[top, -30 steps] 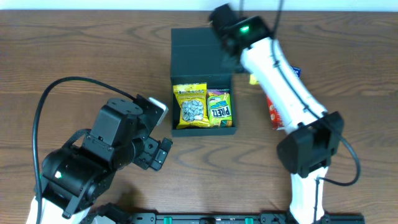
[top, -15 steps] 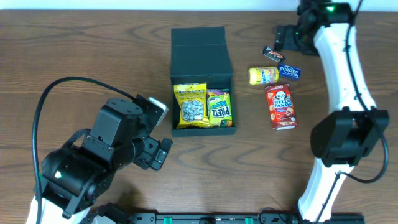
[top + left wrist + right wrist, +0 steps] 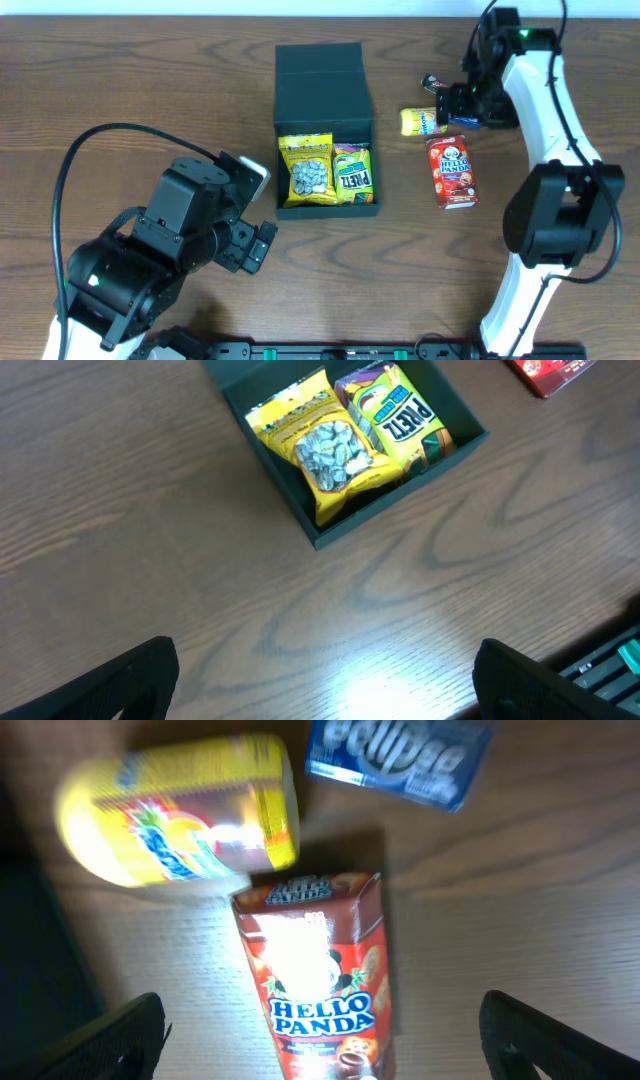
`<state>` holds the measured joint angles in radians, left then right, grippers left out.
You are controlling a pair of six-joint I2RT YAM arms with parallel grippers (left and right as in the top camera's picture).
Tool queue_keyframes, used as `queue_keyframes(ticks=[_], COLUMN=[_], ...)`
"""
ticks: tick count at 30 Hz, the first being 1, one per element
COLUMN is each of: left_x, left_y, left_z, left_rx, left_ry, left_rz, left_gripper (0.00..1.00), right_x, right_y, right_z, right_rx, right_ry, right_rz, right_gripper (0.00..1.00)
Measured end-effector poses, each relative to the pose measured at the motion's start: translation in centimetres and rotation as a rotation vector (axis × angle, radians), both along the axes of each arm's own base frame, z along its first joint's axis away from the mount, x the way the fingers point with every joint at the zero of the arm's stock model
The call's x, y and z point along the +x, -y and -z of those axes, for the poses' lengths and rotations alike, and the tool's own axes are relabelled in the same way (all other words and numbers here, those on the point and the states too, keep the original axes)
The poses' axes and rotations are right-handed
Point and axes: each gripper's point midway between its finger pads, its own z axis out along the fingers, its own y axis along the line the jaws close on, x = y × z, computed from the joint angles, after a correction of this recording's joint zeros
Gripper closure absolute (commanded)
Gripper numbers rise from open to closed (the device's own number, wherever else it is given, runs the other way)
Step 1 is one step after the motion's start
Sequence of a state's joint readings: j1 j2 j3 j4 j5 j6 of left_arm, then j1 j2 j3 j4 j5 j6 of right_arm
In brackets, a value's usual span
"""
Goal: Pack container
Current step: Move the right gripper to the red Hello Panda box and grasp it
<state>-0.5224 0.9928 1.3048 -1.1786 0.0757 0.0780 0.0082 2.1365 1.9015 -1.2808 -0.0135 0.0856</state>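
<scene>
Matte black cardboard, shallow and roughly square: one container [image 3: 322, 90] sits on the brown wooden bench [image 3: 120, 70], toward 12 o'clock from the bench's middle. Its hinged flap lid is open on the 12 o'clock side. Two packets lie side by side in its 6 o'clock half. A yellow packet printed with seeds [image 3: 305, 172] is on the 9 o'clock side, and a yellow-green pretzel packet [image 3: 352, 172] touches it on the 3 o'clock side.

Four more snacks lie on the bench at 3 o'clock of the container, apart from it. A yellow rounded snack pack [image 3: 420, 121] has a red Hello Panda box [image 3: 452, 172] just beside it at 5 o'clock. A blue Eclipse packet [image 3: 400, 755] lies at 3 o'clock of the yellow pack, and a small dark wrapped bar [image 3: 434, 86] sits at the 12 o'clock end of the group.

Two hands are in view. The right hand [image 3: 458, 103] hangs over this cluster with its fingers [image 3: 120, 1035] spread wide and nothing between them. From overhead it covers most of the blue packet — the wrist view shows that packet plainly.

The left hand [image 3: 258, 212] is at 8 o'clock of the container, near its corner — likewise open and empty. Its fingers [image 3: 120, 680] are wide apart above bare wood.
</scene>
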Motion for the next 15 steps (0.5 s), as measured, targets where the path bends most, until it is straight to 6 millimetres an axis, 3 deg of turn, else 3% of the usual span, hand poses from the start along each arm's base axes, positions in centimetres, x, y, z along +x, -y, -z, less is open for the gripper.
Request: queue_keyframes(ticks=[9, 15], left_x=[0.0, 0.0], left_y=[0.0, 0.0], left_z=[0.0, 0.0], left_rx=[0.0, 0.0], left_ry=[0.0, 0.0], left_rz=[0.0, 0.0], left_gripper=[0.05, 0.05], right_x=[-2.0, -2.6], right_y=[-0.8, -0.2], right_z=[4.9, 6.8], right_rx=[0.003, -0.03], right_ry=[-0.06, -0.07], right_rz=[-0.059, -0.063], right_gripper=[0.01, 0.01])
